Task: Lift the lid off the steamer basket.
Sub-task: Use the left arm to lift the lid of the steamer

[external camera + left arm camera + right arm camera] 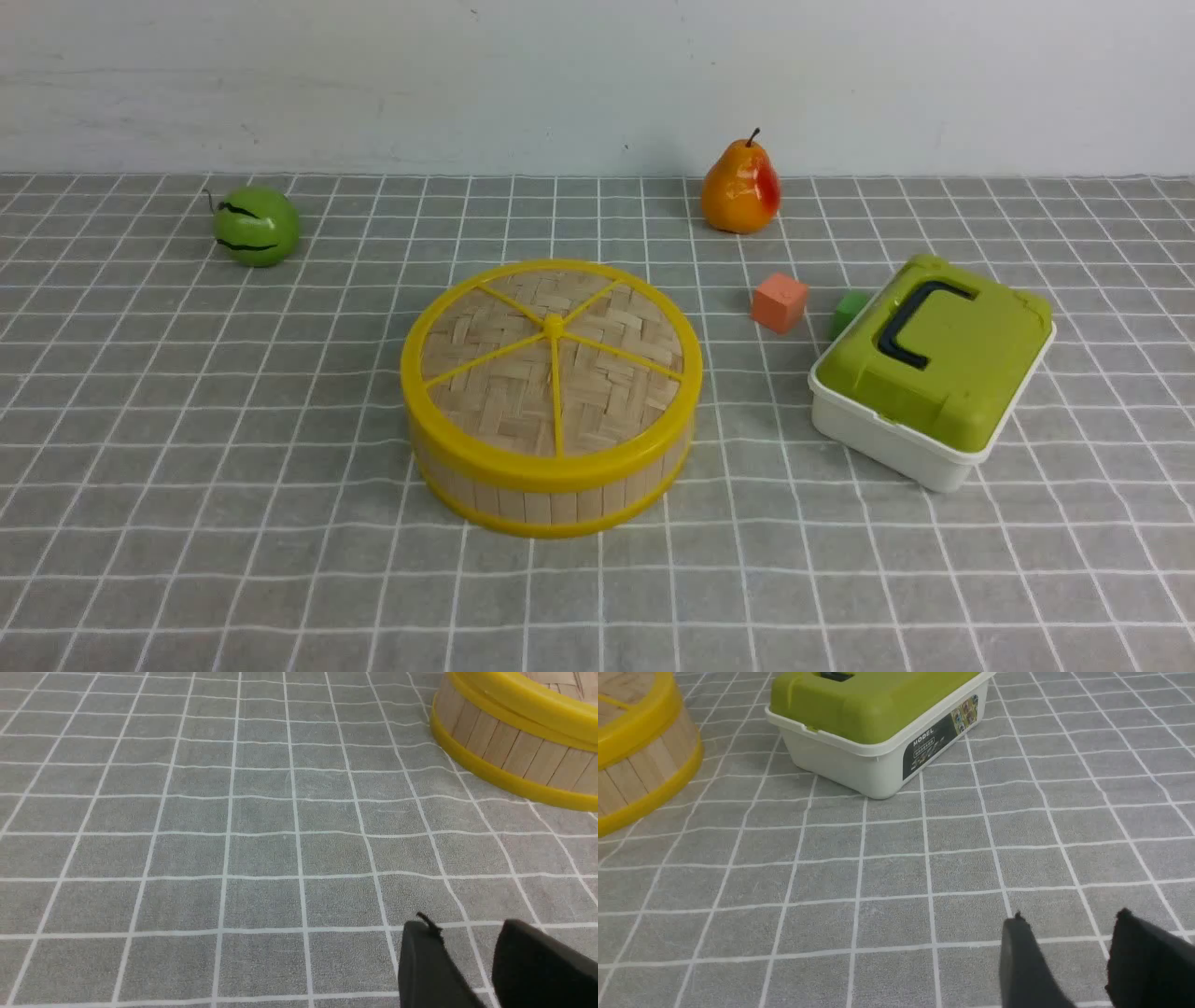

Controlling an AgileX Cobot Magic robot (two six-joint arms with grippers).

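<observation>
- The lid (551, 359) was seated flat on the steamer basket (551, 495), yellow rim upon yellow rim, near the middle of the checked grey cloth (187, 467); it had not yet been lifted
- The centre knob (553, 325), where the five spokes met, was left free from above, and it was judged the likeliest place for the lid to be gripped
- The other things were set well apart from the basket, so that room was kept around it: a green ball-like fruit (257, 226) far to the left, a pear (740, 187) at the back, and an orange cube (780, 301), a small green cube (850, 313) and a white box with a green lid (934, 359) to the right
- Neither arm was seen in the front view, so both were judged to be held back, low over the near cloth
- The left gripper (467, 926) was held close above bare cloth with its jaws spread and nothing between them; the basket's slat wall (514, 751) was seen well ahead of it
- The right gripper (1071, 917) was likewise held low, its jaws parted on nothing, with the white box ahead of it
- The approach was judged not to have been begun
</observation>
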